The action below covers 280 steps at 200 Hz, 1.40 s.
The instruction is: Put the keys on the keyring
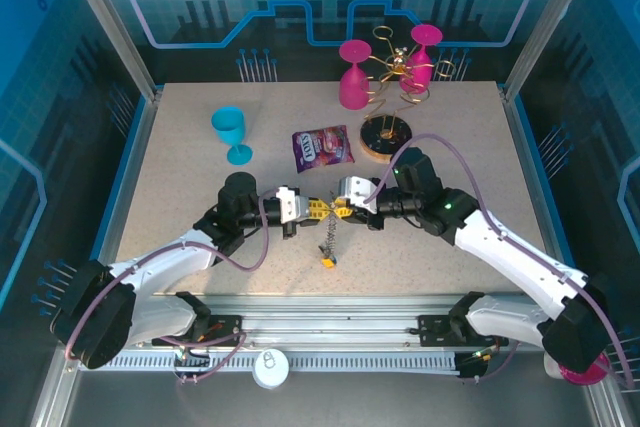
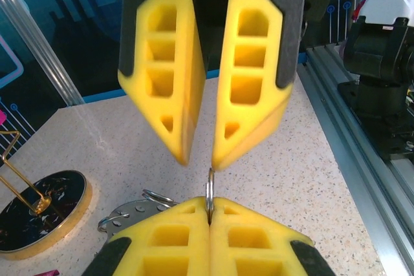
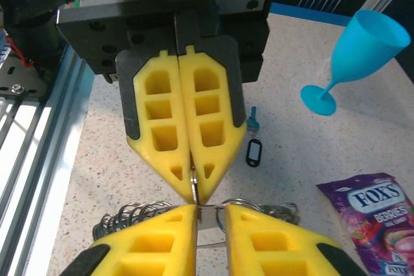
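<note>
Your left gripper (image 3: 193, 189) was pressed shut on the thin keyring (image 2: 209, 189), held edge-on between its pads, with the keys (image 1: 329, 243) hanging below toward the table. Your right gripper (image 2: 199, 159) faced it tip to tip, jaws slightly parted. With one pinch on such thin wire, the ring could have swivelled and spilled the bunch. A black-tagged key (image 3: 253, 150) lay near; the snack packet (image 3: 375, 218) and blue goblet (image 3: 352, 56) stood clear.

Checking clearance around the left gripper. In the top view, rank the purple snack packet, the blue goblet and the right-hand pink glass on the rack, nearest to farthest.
1. purple snack packet, just behind the left gripper.
2. blue goblet, back left.
3. right-hand pink glass, far back right.
</note>
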Motion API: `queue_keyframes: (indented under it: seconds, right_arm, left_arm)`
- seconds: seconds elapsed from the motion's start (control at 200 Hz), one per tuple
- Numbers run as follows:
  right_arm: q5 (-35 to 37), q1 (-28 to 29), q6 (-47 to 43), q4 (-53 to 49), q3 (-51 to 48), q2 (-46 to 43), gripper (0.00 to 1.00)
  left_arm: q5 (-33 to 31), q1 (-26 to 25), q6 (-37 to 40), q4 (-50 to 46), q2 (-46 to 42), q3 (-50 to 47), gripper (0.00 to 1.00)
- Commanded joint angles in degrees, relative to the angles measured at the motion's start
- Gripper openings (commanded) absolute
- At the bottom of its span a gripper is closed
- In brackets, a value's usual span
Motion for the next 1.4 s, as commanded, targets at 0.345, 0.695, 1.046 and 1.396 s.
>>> queue_keyframes:
  seconds: [0.345,0.695,1.046,1.396]
  right_arm:
    - [0.22,0.48,-3.02,-4.33,1.03,0.44,0.22]
    - [1.88,1.78,-2.71,-3.3,1.41,1.74,0.25]
    - [0.89,2.31,-2.48,-1.83,2.32,2.93,0.13]
    - [-1.34,2.62,-2.07,-1.58,3.5,4.14,0.0]
  left_arm:
    - [0.28,-0.44,1.57,-0.22,-1.27,1.94,0.0]
    - [0.58,-0.4,1.57,-0.25,-1.18,2.04,0.0]
    - [0.89,-0.36,1.63,-0.33,-1.29,2.08,0.0]
    - [0.77,-0.4,1.44,-1.22,-0.94,2.66,0.0]
